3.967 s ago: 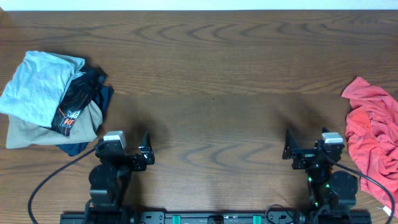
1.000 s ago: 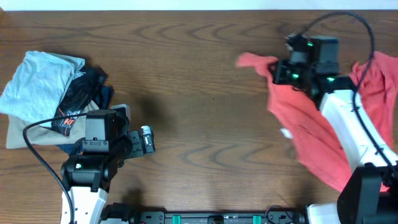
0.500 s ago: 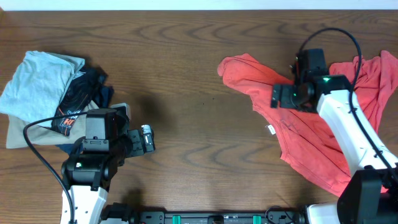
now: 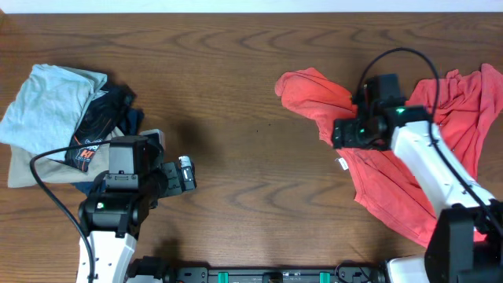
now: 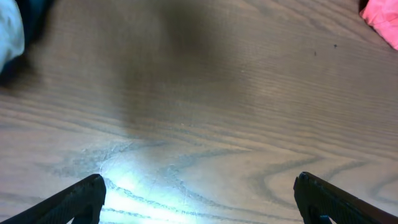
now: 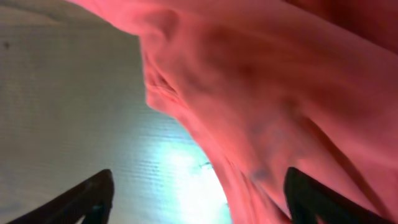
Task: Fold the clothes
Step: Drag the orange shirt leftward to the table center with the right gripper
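arms (image 4: 428,157): white links, black joints | cables (image 4: 402,50): black loops | right wrist (image 4: 376,119): green LEDs | pincer fingers (image 5: 81,199): black

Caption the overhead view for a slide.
Open right tool over the rumpled coral-red T-shirt; open left tool near the garment pile.

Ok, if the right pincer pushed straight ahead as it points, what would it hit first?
Most likely the coral T-shirt: the open right pincer faces its rumpled edge, bare table just beside it. Depth is unclear.

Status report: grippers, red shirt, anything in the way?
Left gripper open, empty, over bare table. Right gripper open, over the red T-shirt. T-shirt rumpled, unfolded, table's right. Garment pile far left, apart.
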